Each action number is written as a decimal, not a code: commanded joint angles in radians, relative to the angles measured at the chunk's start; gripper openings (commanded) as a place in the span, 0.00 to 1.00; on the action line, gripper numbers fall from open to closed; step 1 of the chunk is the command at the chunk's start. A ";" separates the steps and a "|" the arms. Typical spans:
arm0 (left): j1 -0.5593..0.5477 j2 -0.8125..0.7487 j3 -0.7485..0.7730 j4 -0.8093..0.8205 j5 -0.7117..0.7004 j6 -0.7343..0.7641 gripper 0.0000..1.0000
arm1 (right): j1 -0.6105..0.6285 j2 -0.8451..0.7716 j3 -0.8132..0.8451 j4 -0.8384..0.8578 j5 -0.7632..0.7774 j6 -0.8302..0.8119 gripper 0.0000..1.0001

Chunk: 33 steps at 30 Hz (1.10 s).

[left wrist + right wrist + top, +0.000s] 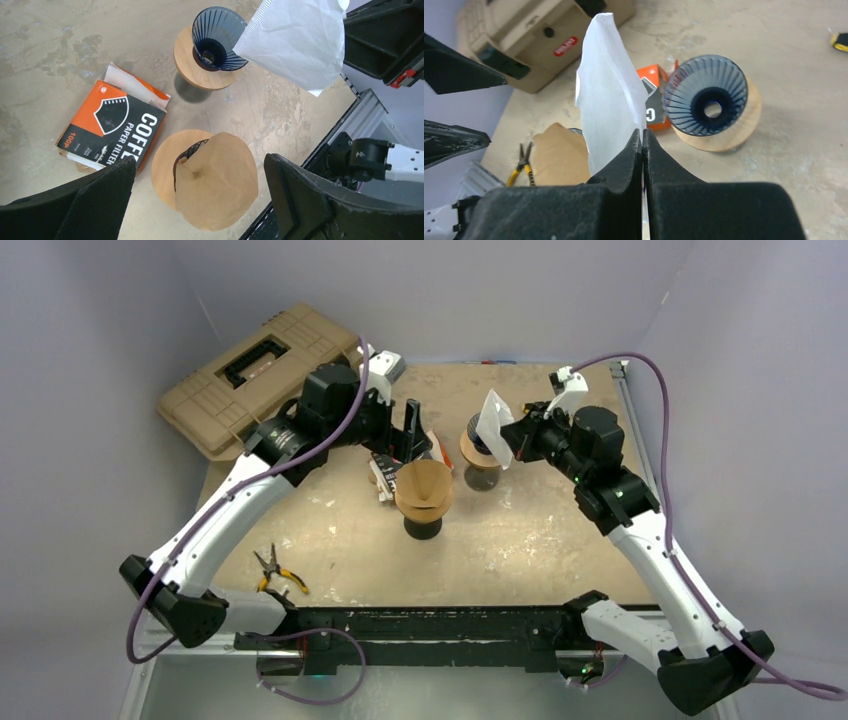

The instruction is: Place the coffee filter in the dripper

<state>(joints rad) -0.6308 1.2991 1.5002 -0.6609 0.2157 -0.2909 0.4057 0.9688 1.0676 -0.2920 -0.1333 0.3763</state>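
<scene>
The carrying step was judged to be in hand: the white coffee filter (pixel 609 85) was seen clamped flat in the right gripper (pixel 642 145), held aloft just beside the empty blue dripper (pixel 706 102) towards the table's far edge. The left gripper (pixel 200 180) was spread wide, nothing held. Next, the filter would need to be taken hold of by the left gripper, then centred over the cone's mouth — then lowered and released.
</scene>
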 commanded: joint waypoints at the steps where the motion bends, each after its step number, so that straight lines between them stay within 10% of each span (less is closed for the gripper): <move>1: -0.029 0.073 0.084 -0.003 -0.036 -0.068 0.99 | 0.002 0.023 0.060 -0.041 0.138 0.000 0.00; 33: -0.269 0.469 0.390 0.171 -0.345 -0.302 0.72 | 0.002 0.039 0.019 0.011 0.154 0.006 0.00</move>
<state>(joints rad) -0.9012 1.7561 1.8629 -0.5274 -0.0376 -0.5678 0.4057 1.0313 1.0790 -0.3283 0.0341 0.3775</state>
